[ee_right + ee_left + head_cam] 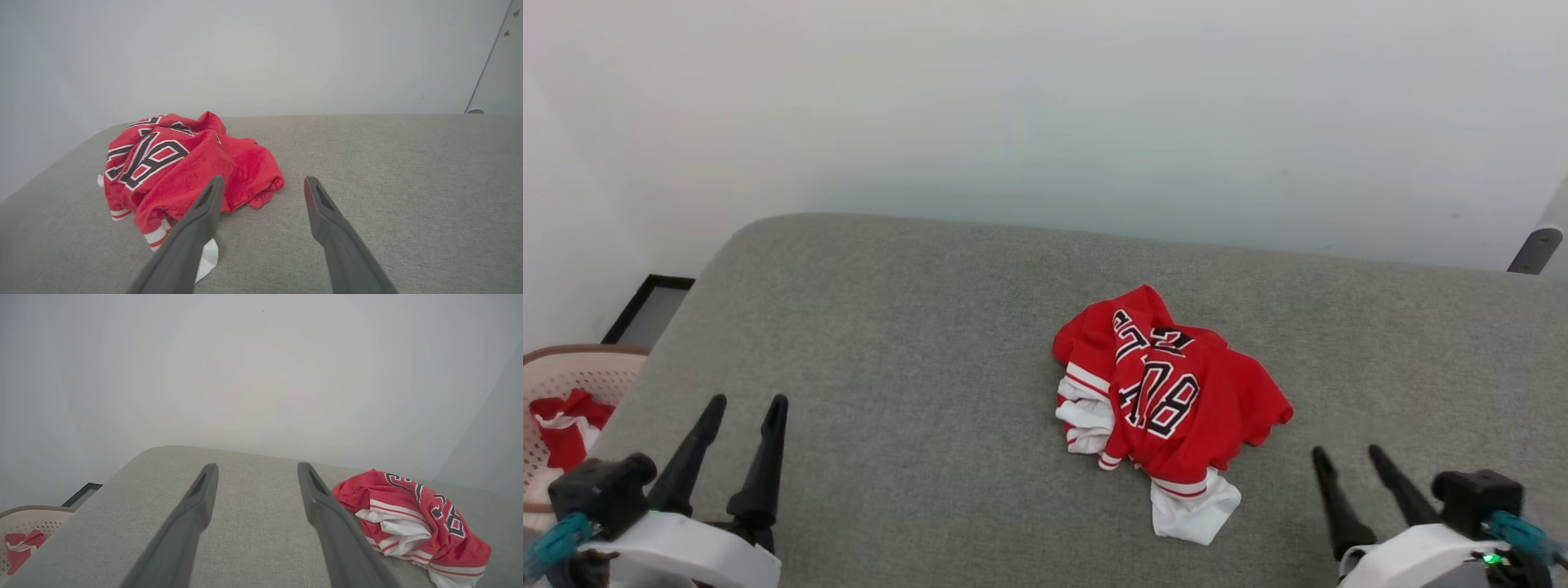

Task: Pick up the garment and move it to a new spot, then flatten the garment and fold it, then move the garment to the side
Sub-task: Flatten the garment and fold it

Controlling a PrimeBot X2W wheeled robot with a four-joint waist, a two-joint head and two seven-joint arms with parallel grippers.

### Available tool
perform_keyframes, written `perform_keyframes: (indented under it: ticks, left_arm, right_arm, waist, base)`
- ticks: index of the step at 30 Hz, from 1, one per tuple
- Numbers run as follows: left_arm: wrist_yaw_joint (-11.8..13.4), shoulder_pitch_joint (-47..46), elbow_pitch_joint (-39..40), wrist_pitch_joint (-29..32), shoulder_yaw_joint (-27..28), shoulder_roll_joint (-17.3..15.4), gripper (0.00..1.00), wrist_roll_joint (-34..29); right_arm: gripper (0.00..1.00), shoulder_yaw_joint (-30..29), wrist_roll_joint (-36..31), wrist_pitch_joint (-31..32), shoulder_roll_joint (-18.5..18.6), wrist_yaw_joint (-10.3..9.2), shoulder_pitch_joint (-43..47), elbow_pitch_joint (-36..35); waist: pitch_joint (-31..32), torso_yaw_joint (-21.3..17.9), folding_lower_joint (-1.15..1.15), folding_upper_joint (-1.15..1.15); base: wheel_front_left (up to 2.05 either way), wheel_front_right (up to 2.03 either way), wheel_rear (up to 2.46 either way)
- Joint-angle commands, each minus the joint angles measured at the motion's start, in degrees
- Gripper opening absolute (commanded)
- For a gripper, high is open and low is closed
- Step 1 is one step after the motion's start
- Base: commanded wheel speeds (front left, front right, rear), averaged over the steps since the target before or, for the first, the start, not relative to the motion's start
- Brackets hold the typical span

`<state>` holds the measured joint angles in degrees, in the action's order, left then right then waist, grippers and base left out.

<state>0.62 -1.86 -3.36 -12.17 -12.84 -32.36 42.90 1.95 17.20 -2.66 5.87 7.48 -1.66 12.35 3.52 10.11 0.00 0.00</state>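
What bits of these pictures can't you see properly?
Garment, head view: it is crumpled, so its own folds hide part of the lettering and its underside.
Basket, head view: cut off by the left edge; the red cloth inside is too bunched to identify.
Grey post, head view: cut off by the right edge.

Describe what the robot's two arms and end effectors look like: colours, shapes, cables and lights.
The left end effector and the right end effector each have two long, dark, tapering fingers with a recessed slot near the tip. Behind them sit a rounded white shell, a black boxy module and a teal cable plug. A small green light glows on the right wrist.
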Motion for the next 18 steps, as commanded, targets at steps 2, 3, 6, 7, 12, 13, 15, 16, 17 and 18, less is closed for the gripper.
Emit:
perform_keyframes:
  ticks: [2, 3, 6, 7, 12, 13, 15, 16, 17, 18]
  left_arm:
    - [0.38, -0.8, 0.45, 0.42, -0.04, -0.09, 1.0, 0.42]
    - [0.47, -0.98, 0.67, 0.58, -0.09, -0.13, 1.0, 0.36]
    - [0.7, -1.24, 1.19, 1.02, -0.45, -0.09, 1.0, 0.27]
    - [0.78, -1.36, 1.38, 1.24, -0.6, -0.04, 1.0, 0.25]
    - [0.6, -2.47, 1.92, 1.74, -1.7, 0.72, 1.0, -0.12]
    - [0.56, -2.72, 1.86, 1.68, -1.9, 0.89, 1.0, -0.24]
    - [0.45, -3.48, 1.64, 1.43, -2.47, 1.45, 1.0, -0.54]
    - [0.42, -3.82, 1.46, 1.3, -2.67, 1.77, 1.0, -0.6]
    - [0.34, -4.18, 1.27, 1.12, -2.93, 2.14, 1.0, -0.66]
    - [0.28, -4.57, 0.98, 1.0, -3.18, 2.52, 1.0, -0.72]
  right_arm:
    - [1.0, 2.5, 1.92, 3.2, 0.7, 0.02, 0.66, -0.73]
    - [1.0, 3.28, 2.5, 4.47, 0.97, 0.02, 0.64, -0.88]
    - [1.0, 5.66, 3.83, 9.09, 2.03, 0.02, 0.64, -1.62]
    - [1.0, 6.36, 4.2, 10.5, 2.41, 0.02, 0.48, -1.93]
    - [1.0, 8.45, 5.1, 17.39, 4.15, 0.02, -1.02, -2.26]
    - [1.0, 8.63, 4.81, 18.53, 4.38, 0.02, -1.44, -2.05]
    - [1.0, 8.82, 4.27, 20.45, 4.73, 0.02, -2.26, -1.5]
    - [1.0, 8.92, 4.01, 21.18, 4.94, 0.02, -2.67, -1.06]
    - [1.0, 9.17, 3.67, 21.64, 5.23, 0.02, -3.16, -0.72]
    - [1.0, 9.33, 3.6, 21.89, 5.14, 0.02, -3.75, -0.24]
  waist:
    - [-0.49, 0.44, 0.0, 0.0]
    - [-0.7, 0.65, 0.0, 0.0]
    - [-1.31, 1.33, 0.0, 0.0]
    - [-1.57, 1.59, 0.0, 0.0]
    - [-3.54, 3.33, 0.0, 0.0]
    - [-4.01, 3.69, 0.0, 0.0]
    - [-4.86, 4.48, 0.0, 0.0]
    - [-5.25, 4.87, 0.0, 0.0]
    - [-5.64, 5.28, 0.0, 0.0]
    - [-6.05, 5.66, 0.0, 0.0]
  base:
    - [0.0, 0.0, 0.0]
    - [0.0, 0.0, 0.0]
    - [0.0, 0.0, 0.0]
    - [0.0, 0.0, 0.0]
    - [0.0, 0.0, 0.0]
    - [0.0, 0.0, 0.0]
    - [0.0, 0.0, 0.0]
    - [0.0, 0.0, 0.0]
    - [0.0, 0.0, 0.0]
    - [0.0, 0.0, 0.0]
